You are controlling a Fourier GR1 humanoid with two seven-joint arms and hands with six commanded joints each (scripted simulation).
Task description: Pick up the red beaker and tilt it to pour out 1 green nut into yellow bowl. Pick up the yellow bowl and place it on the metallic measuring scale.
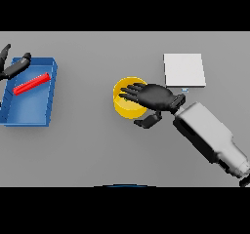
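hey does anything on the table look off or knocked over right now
Yes. The red beaker lies on its side, askew, in the blue tray at the left, by the left hand. The right hand hovers spread over the yellow bowl; the scale is bare.

One yellow bowl [128, 107], one blue tray [29, 117], one red beaker [31, 83], one metallic scale [184, 69] and two hands share the desk [88, 150].

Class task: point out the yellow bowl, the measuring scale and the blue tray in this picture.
yellow bowl [126, 109]: head view, on its front wall.
measuring scale [184, 69]: head view, middle of its pale top plate.
blue tray [29, 104]: head view, bare floor of the tray.
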